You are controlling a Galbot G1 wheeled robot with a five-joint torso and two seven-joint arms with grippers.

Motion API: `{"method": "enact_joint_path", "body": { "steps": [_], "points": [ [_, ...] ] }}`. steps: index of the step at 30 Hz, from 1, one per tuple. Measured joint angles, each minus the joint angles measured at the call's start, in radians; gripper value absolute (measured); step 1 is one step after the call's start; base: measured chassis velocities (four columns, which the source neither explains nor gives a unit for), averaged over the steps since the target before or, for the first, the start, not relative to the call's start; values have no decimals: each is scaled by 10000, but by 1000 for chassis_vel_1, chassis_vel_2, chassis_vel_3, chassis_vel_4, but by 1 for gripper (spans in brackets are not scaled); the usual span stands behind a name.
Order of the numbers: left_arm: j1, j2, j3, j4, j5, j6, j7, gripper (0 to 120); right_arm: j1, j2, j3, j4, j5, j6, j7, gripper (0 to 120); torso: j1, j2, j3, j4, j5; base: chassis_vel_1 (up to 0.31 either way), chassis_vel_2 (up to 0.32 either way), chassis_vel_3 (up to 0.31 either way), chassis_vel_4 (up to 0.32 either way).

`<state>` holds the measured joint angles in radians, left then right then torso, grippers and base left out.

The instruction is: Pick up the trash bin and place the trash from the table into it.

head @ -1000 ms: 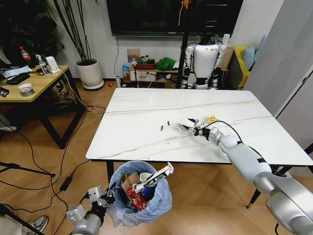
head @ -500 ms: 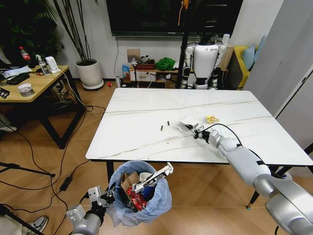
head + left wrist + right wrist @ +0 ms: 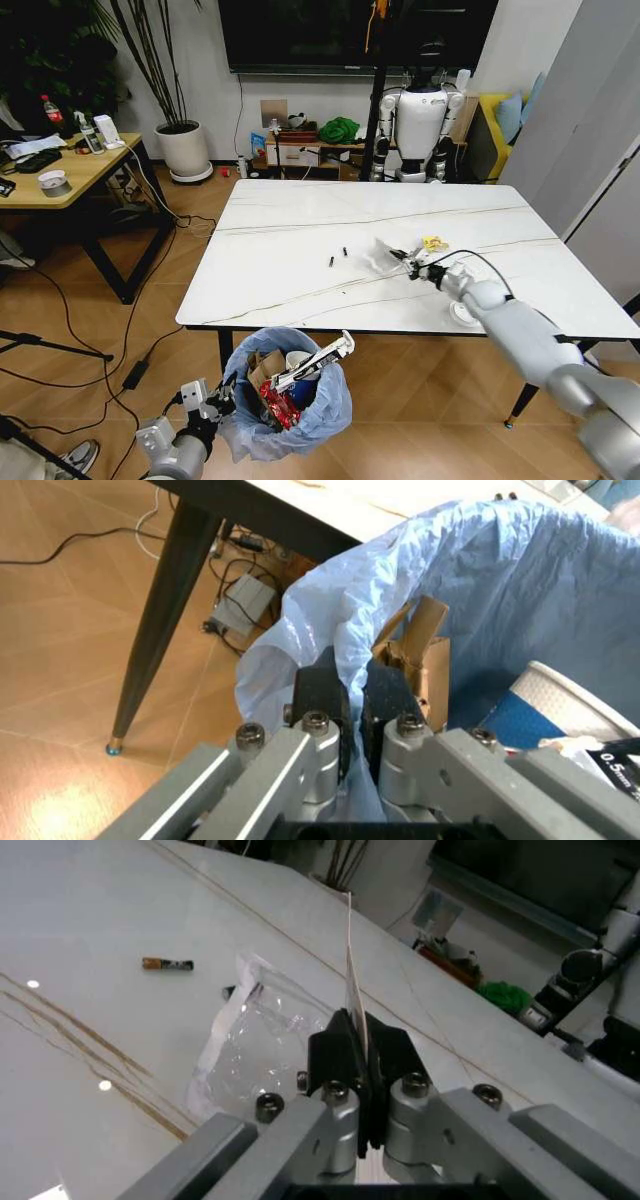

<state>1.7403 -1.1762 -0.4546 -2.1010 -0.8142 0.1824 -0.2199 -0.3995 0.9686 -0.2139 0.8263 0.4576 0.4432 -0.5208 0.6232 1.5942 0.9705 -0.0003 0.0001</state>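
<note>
Two grips live. Right gripper (image 3: 405, 257) is clenched on a thin white paper sheet (image 3: 352, 960) over the white marble-look table (image 3: 300, 250), clear crinkled plastic wrapper (image 3: 250, 1046) hanging from the sheet at its 9 o'clock. Left gripper (image 3: 350, 705) pinches the light-blue liner of the round dark trash bin (image 3: 290, 395), below the table's 6 o'clock edge. Risks: sheet slips from the edge-only hold; liner tears or pulls free.

White plant pot (image 3: 185, 150) beside wooden desk (image 3: 60, 175).

the only print i can read is "0.5mm", white on a black strip (image 3: 618, 754) lying in my bin (image 3: 520, 577). a tiny battery-like piece (image 3: 166, 964) on the bench shows unreadable marks.
</note>
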Motion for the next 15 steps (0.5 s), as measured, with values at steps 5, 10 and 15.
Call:
{"method": "enact_joint_path", "body": {
  "steps": [5, 10, 15],
  "points": [
    [-106, -5, 23, 3, -36, -2, 1, 0, -513, -752, 110, 1307, 380, -193, 6, 0, 0, 0, 0, 3, 4, 0, 0, 0, 0],
    [-87, -53, -5, -1, -60, -11, 8, 0, -947, -1333, 408, 2108, 534, -187, 6, 0, 0, 0, 0, 0, 1, 0, 0, 0, 0],
    [52, -182, -119, -144, -6, -29, 20, 0, -1134, -1745, 645, 2685, 854, -81, -189, 0, 0, 0, 0, 5, 3, 0, 0, 0, 0]
  ]
}}
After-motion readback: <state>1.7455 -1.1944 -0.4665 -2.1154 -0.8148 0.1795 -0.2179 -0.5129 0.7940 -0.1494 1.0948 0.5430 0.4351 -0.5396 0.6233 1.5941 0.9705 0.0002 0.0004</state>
